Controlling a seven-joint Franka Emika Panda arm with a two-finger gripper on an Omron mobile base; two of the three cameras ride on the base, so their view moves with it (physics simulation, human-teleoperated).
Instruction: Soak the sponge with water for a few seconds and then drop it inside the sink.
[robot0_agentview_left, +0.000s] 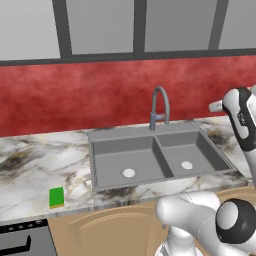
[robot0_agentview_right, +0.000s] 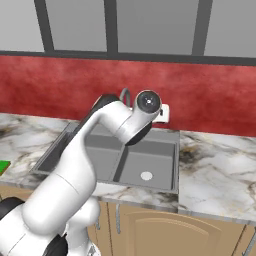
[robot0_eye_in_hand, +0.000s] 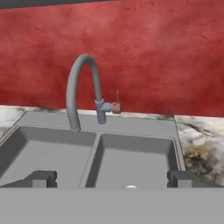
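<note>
The green sponge (robot0_agentview_left: 56, 197) lies flat on the marble counter, left of the sink and close to the front edge; a sliver of it shows at the left border (robot0_agentview_right: 3, 167). The dark grey double-basin sink (robot0_agentview_left: 100, 137) sits mid-counter with its arched grey faucet (robot0_agentview_left: 160, 106) behind the divider. No water shows at the spout (robot0_eye_in_hand: 75, 128). My gripper (robot0_eye_in_hand: 111, 179) hangs open and empty above the right part of the sink, facing the faucet, far from the sponge. Its fingertips (robot0_eye_in_hand: 41, 178) stand wide apart.
A red backsplash wall (robot0_agentview_left: 75, 95) rises behind the counter, with windows above. The faucet's small lever (robot0_eye_in_hand: 116, 105) sticks up beside its base. Marble counter (robot0_agentview_right: 220, 165) extends right of the sink. A stove corner (robot0_agentview_left: 22, 240) lies below the sponge.
</note>
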